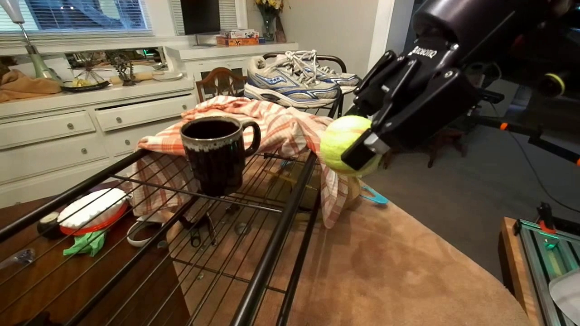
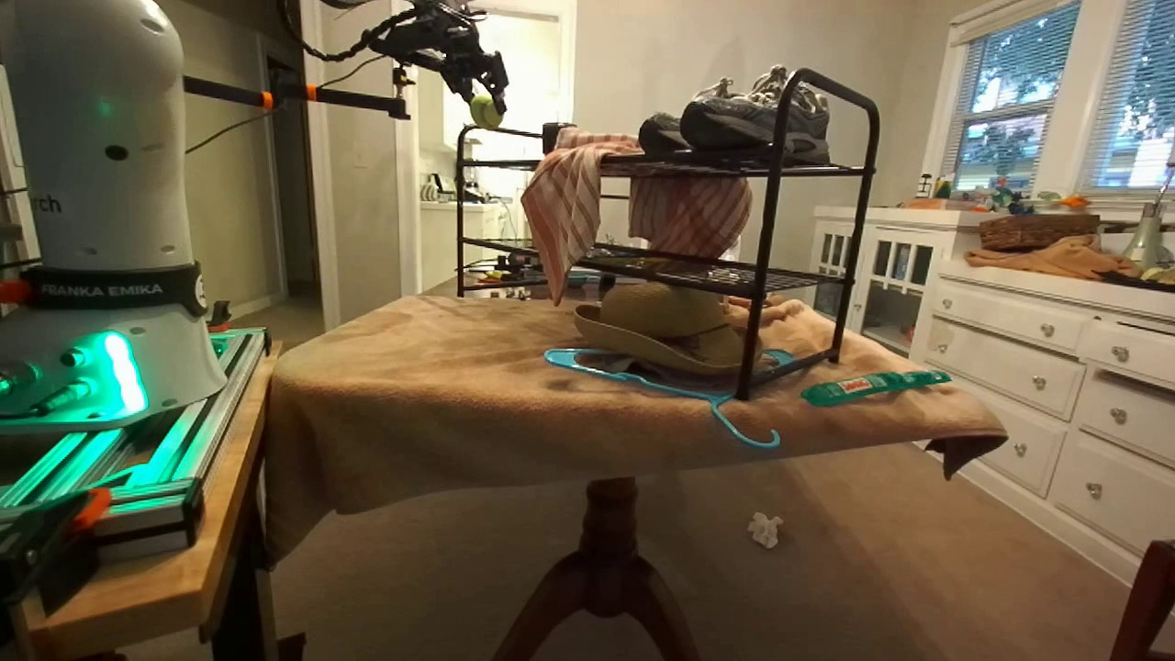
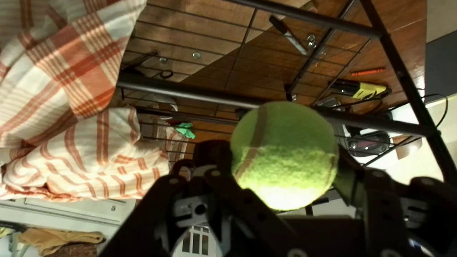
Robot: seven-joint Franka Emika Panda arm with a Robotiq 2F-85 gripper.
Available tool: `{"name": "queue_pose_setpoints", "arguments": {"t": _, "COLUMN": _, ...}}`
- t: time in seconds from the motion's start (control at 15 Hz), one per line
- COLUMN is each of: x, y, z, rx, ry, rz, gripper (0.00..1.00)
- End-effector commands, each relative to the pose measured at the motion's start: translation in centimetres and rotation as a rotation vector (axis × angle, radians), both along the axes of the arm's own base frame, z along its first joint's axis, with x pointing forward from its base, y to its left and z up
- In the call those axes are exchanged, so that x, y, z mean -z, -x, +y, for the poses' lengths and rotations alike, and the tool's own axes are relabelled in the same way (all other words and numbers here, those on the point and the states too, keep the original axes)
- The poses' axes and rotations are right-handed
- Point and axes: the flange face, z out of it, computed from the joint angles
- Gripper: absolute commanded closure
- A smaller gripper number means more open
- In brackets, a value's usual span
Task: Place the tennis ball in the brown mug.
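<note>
In an exterior view: grasp looks done. End effector (image 1: 355,136) has the tennis ball (image 1: 339,140) pinched, fingers (image 1: 360,154) parted just enough to straddle it. Ball is airborne on the handle side of the brown mug (image 1: 214,158), apart from it, not over the mouth. Mug upright on the wire rack (image 1: 275,249), handle on the ball's side. Left to do, as judged: shift across, lower in, let go.

In an exterior view: ball (image 2: 486,111) is above top-shelf level near the rack's end; rack stands on the table (image 2: 413,395). Mug hard to confirm here.

Wrist view: ball between both fingers. Round, so no long axis, no pointing end; seam runs near-upright, slightly tilted.
</note>
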Motion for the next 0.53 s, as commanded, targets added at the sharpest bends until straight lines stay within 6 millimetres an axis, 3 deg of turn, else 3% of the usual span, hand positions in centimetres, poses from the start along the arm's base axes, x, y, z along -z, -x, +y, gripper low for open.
{"name": "queue_pose_setpoints", "arguments": {"t": 0.0, "x": -0.6, "y": -2.3, "z": 1.0, "rx": 0.019, "ry": -0.033, "rz": -0.083, "gripper": 0.58}}
{"name": "queue_pose_setpoints", "arguments": {"t": 0.47, "x": -2.1, "y": -6.1, "z": 1.8, "rx": 0.049, "ry": -0.067, "rz": -0.205, "gripper": 0.58}}
